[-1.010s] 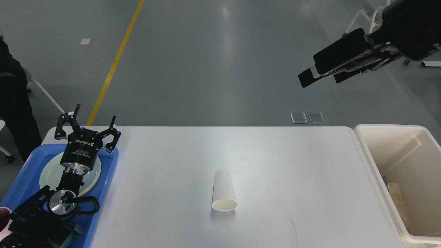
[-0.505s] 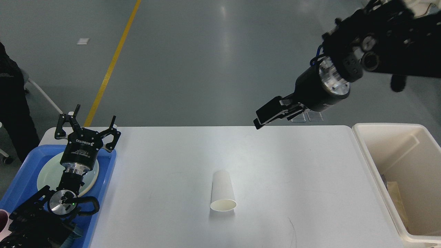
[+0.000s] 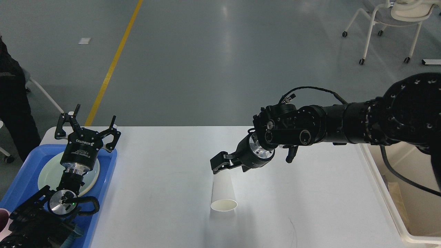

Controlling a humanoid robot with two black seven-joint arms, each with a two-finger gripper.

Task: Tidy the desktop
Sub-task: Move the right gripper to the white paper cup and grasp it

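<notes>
Right gripper (image 3: 216,166) hung at the far, closed end of the paper cup (image 3: 223,191), low over the desktop (image 3: 282,193). Its fingers were seen dark and nearly end-on; could not tell whether they stood apart or together, nor whether they touched the cup. Nothing appeared to be held.

Left gripper (image 3: 89,128) sat over the plate (image 3: 51,174) in the blue tray (image 3: 20,186) at the desktop's left edge, fingers spread wide, empty.

Cup lay on its side near the middle of the desktop, open mouth toward the robot, well apart from both the tray and the cream bin (image 3: 406,227) at the right edge. It was the only loose item visible on the white surface.

Judged step: approach for picking up the cup, grasp not yet made. Bin looks the likely destination, though that is inference.

Next move calls for fingers straddling the cup wall across its width, with light closing force; thin paper would crush easily. A cup lying on its side could roll sideways if nudged by one finger first, so contact should be even.
</notes>
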